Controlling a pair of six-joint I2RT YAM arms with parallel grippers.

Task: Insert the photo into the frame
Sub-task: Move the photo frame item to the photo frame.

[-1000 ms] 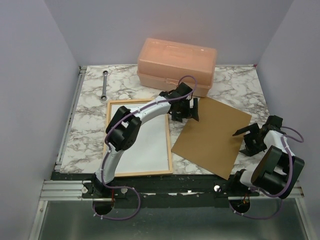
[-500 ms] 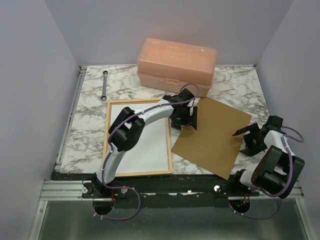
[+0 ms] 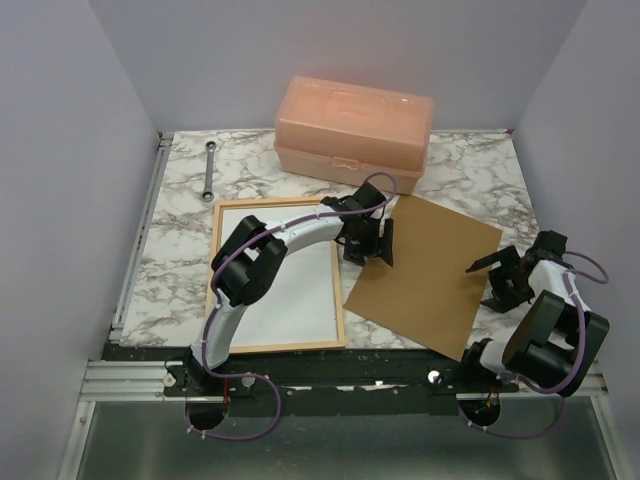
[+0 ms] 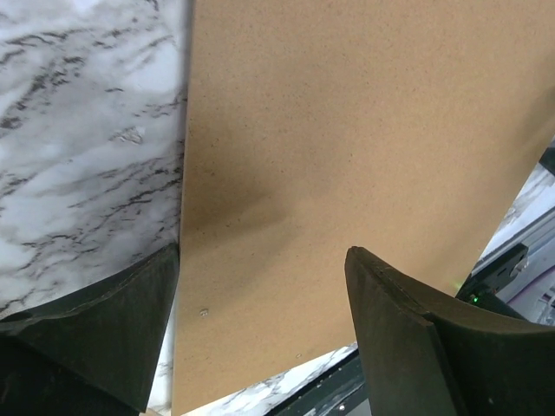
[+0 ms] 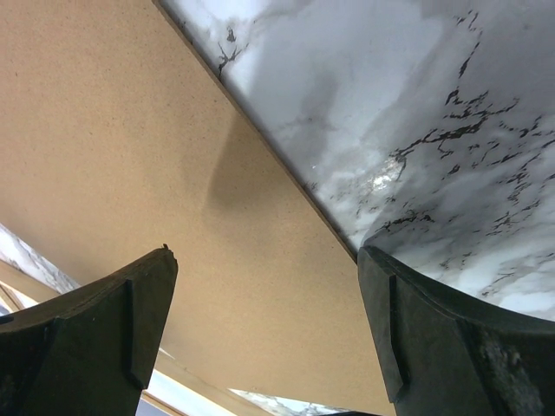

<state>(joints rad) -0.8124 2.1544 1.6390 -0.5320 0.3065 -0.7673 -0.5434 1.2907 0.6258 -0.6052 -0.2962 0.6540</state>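
Sliding nearer along the brown fibreboard panel [image 3: 425, 270], the left claw [image 3: 368, 250] gapes astride its left edge; the right claw [image 3: 495, 282] gapes over the right edge. The thin pine frame [image 3: 275, 348] lies flat on the marble tabletop [image 3: 180, 250], long axis near-to-far, with the photo [image 3: 290, 290] white-back-up inside.

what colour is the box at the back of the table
The box is peach-orange, clearest in the top external view.

L arm [image 3: 300, 228] hides part of frame [image 3: 275, 347] top rail.
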